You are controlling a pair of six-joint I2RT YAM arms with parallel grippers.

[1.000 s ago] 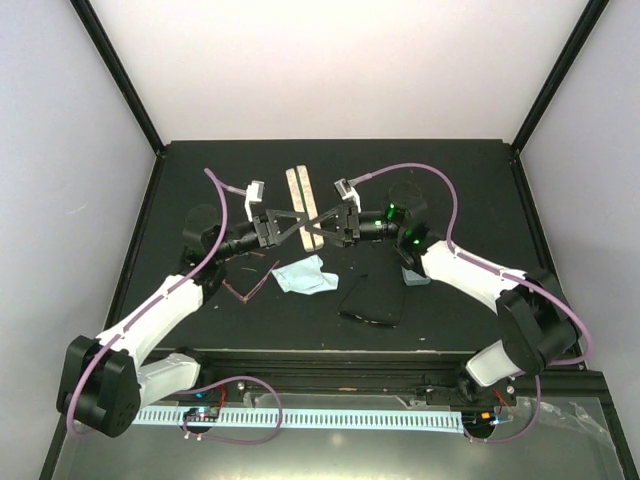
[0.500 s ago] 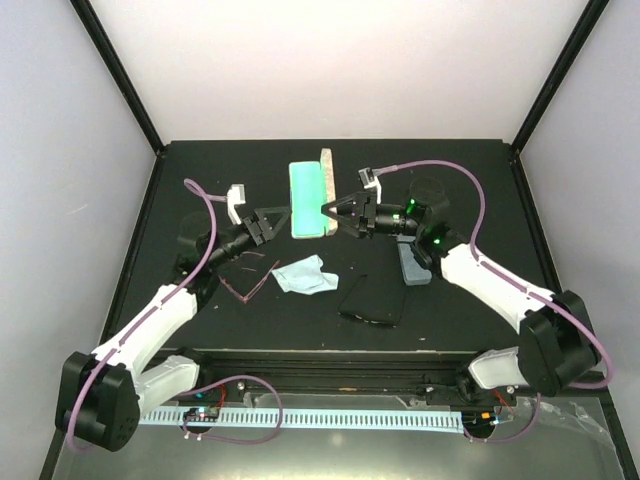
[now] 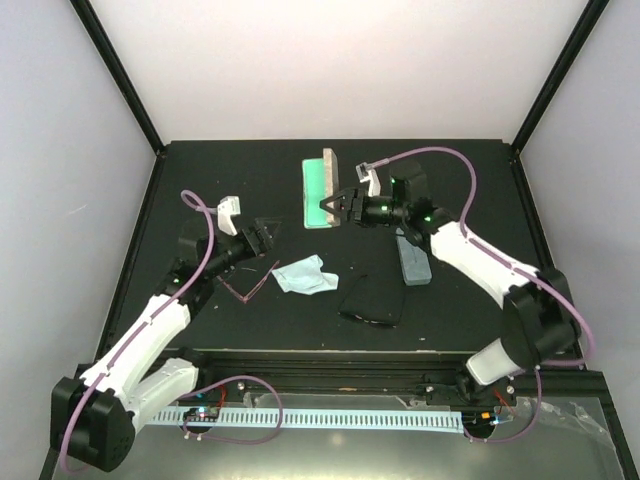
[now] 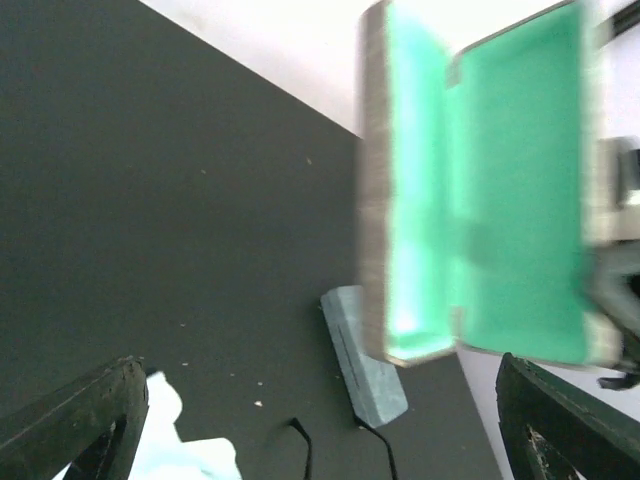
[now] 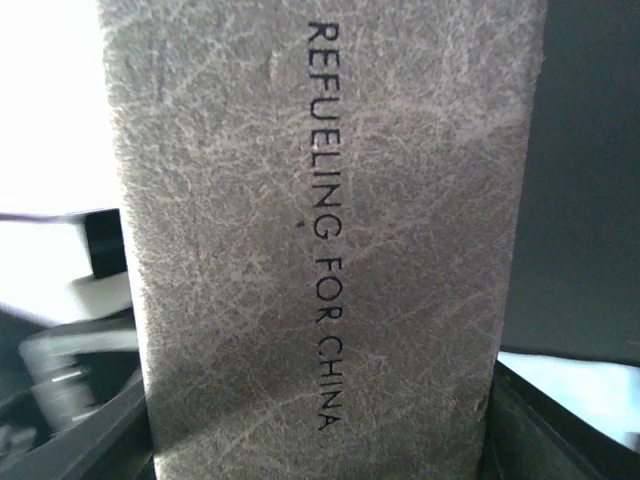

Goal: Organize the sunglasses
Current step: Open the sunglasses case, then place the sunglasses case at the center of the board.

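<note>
The reddish-pink wire sunglasses [image 3: 249, 286] lie on the table just near my left gripper [image 3: 262, 237], which is open and empty. The black sunglasses [image 3: 371, 304] lie at centre right; their temple tips show in the left wrist view [image 4: 300, 447]. My right gripper [image 3: 336, 206] is shut on the beige-grey case [image 3: 320, 180] and holds it open and lifted, green lining showing [image 4: 490, 200]. In the right wrist view the case's outer face [image 5: 320, 200] fills the frame between my fingers [image 5: 565, 435].
A light blue cloth [image 3: 304, 274] lies between the two pairs of sunglasses. A closed blue-grey case [image 3: 413, 262] lies under my right forearm and also shows in the left wrist view [image 4: 364, 345]. Black frame posts stand at the table's corners.
The beige-grey case went from nearly closed to open. My left gripper let go of it and drew back to the left. My right gripper kept hold and carried it slightly farther back.
</note>
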